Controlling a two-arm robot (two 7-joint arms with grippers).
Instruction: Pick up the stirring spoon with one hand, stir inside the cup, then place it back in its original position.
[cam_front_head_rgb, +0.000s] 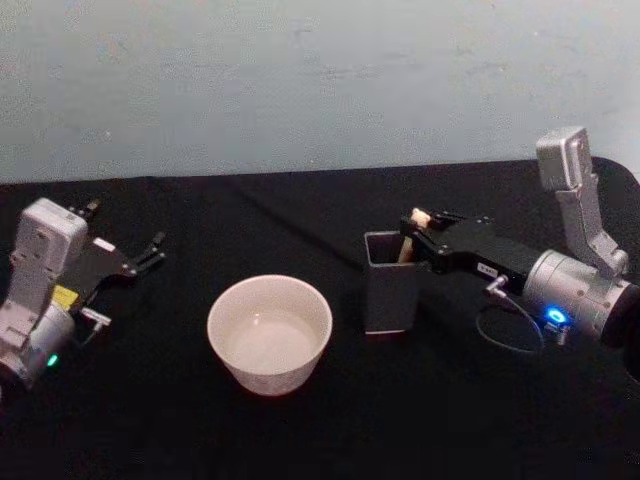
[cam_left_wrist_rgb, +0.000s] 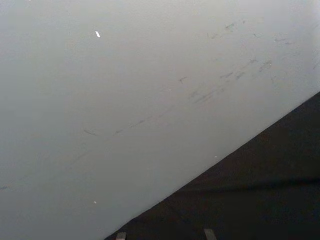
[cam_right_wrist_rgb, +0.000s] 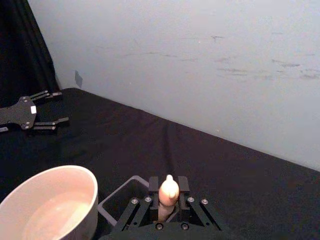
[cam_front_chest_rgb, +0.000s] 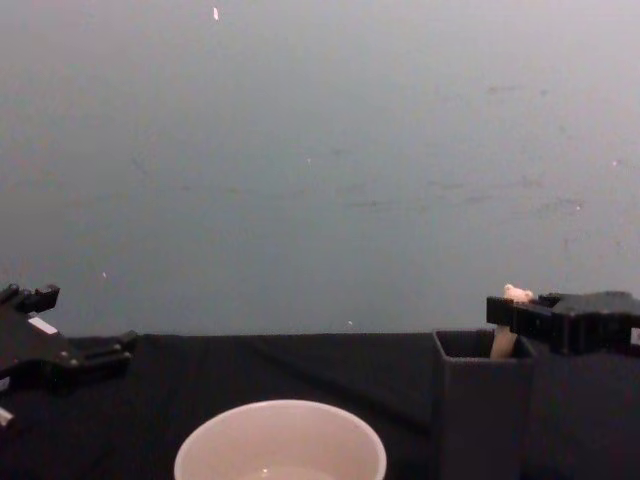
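Although the black table (cam_front_head_rgb: 300, 440) takes up most of the scene, the work sits right of its middle. The widest thing on it is the cream cup (cam_front_head_rgb: 268, 378), which stands upright near the centre with what looks like a little clear liquid in the bottom. Just beside it, on the robot's right, stands the narrower dark grey holder (cam_front_head_rgb: 390, 300), square mouth up. The right gripper (cam_front_head_rgb: 412, 238) reaches in level over that mouth from the right. The left gripper (cam_front_head_rgb: 150, 252) lies parked well apart at the table's left side, its fingers spread and holding nothing. Smallest is the stirring spoon (cam_right_wrist_rgb: 168, 192), standing nearly upright in the holder with its bowl hidden inside. Only the pale handle and the rounded bear head show above the rim. The right jaws are closed on that handle just under the head, one pad on either side. The spoon is probably light and stiff, but the handle is slim and smooth and could swivel or slip in the pinch. A hold high under the head seems best, since the head acts as a stop and leaves the length below free to reach into the cup.
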